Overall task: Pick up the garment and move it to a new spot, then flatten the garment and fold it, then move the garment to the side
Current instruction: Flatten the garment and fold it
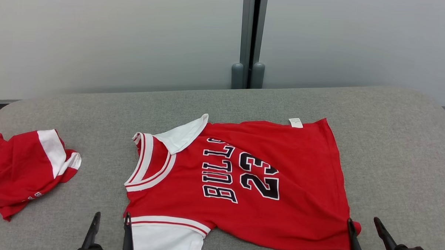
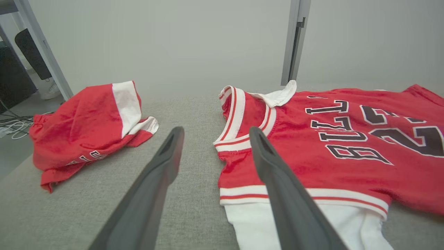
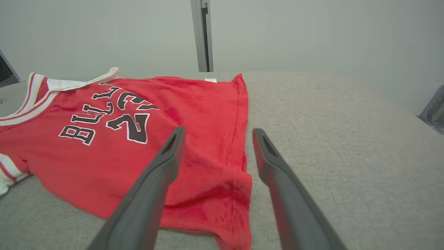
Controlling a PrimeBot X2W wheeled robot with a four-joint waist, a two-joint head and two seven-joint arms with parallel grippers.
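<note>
The garment (image 1: 265, 182) is a red jersey with white sleeves, "BULLS 23" in black, lying spread on the grey table, collar to the left and hem to the right. It also appears in the left wrist view (image 2: 329, 146) and the right wrist view (image 3: 145, 139). My left gripper (image 1: 111, 219) (image 2: 213, 135) is open at the near sleeve and shoulder edge, with empty jaws. My right gripper (image 1: 363, 223) (image 3: 216, 135) is open over the near hem corner, nothing held.
A second red and white garment (image 1: 25, 168) (image 2: 90, 125) lies crumpled at the table's left end. The grey padded table (image 1: 399, 153) has rounded corners; a pale wall with a vertical post (image 1: 249, 41) stands behind it. Bare table surface lies right of the jersey.
</note>
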